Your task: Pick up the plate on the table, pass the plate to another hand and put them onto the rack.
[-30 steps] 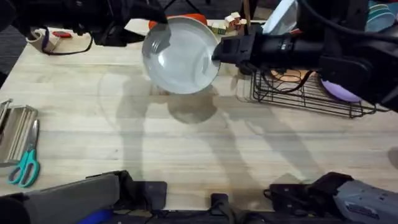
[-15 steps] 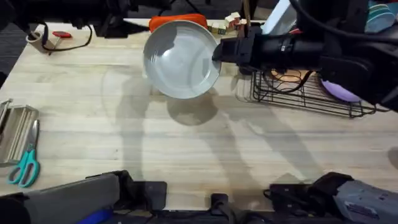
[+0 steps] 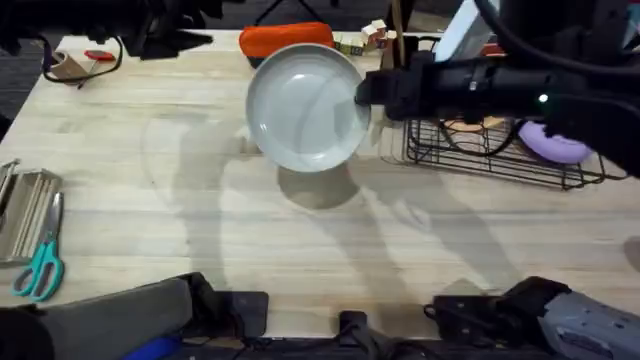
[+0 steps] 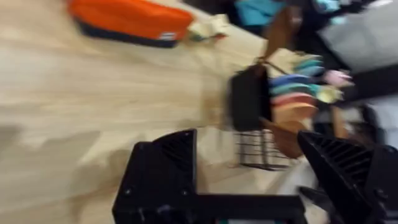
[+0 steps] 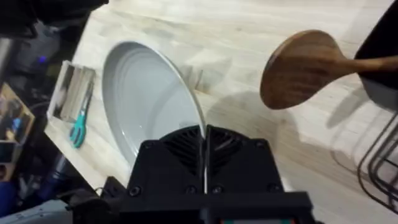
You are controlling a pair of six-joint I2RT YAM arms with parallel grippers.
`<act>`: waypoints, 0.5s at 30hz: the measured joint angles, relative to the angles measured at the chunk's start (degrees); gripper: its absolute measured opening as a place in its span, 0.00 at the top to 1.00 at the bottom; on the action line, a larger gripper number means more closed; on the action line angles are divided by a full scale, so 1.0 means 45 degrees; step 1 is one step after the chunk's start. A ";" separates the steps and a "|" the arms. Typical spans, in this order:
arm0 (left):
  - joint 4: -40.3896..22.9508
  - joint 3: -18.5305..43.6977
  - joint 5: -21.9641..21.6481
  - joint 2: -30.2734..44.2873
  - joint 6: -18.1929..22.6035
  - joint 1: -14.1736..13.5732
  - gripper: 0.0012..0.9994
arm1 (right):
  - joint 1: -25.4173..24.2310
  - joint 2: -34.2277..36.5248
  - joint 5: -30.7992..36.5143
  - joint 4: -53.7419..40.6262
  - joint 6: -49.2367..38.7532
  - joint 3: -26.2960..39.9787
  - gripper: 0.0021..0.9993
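Observation:
The pale grey plate (image 3: 307, 108) hangs tilted above the table (image 3: 200, 200), casting a shadow below it. My right gripper (image 3: 362, 92) is shut on its right rim; in the right wrist view the plate (image 5: 146, 99) runs edge-on up from between the fingers of that gripper (image 5: 204, 140). My left gripper (image 3: 195, 40) is at the far left back, away from the plate, and stands open with nothing between its fingers (image 4: 165, 168). The black wire rack (image 3: 490, 150) stands just right of the plate, under the right arm.
A lilac plate (image 3: 553, 143) leans in the rack's right end. An orange case (image 3: 285, 38) lies behind the plate. Scissors (image 3: 40, 270) and a wooden tray (image 3: 25, 210) lie at the left edge. A wooden spoon (image 5: 305, 68) sticks out near the rack.
The left gripper has let go of the plate's left rim and pulled back to the left. The right gripper has carried the plate slightly right, toward the rack.

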 joint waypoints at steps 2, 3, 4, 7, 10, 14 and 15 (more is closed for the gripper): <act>-0.0282 0.0000 -0.1011 0.0000 0.0076 -0.0013 0.01 | 0.0005 0.0005 0.0156 -0.0583 -0.0277 0.0321 0.97; -0.0456 0.0000 -0.1625 0.0000 0.0132 -0.0015 0.00 | 0.0005 0.0004 0.0289 -0.0970 -0.0432 0.0519 0.97; -0.0600 -0.0002 -0.2139 0.0000 0.0169 -0.0015 0.00 | 0.0005 0.0000 0.0438 -0.1382 -0.0620 0.0755 0.97; -0.1150 0.0000 -0.3654 0.0000 0.0349 -0.0010 0.00 | 0.0005 0.0003 0.1051 -0.2705 -0.1257 0.1622 0.97; -0.1598 -0.0002 -0.4612 -0.0053 0.0631 -0.0010 0.00 | 0.0005 0.0002 0.1801 -0.3892 -0.1950 0.2658 0.97; -0.1919 -0.0005 -0.5631 -0.0535 0.1056 -0.0010 0.00 | 0.0005 0.0000 0.3008 -0.5293 -0.3037 0.4139 0.97; -0.1924 -0.0005 -0.5803 -0.0751 0.1187 -0.0010 0.00 | 0.0000 0.0000 0.3329 -0.5639 -0.3306 0.4496 0.97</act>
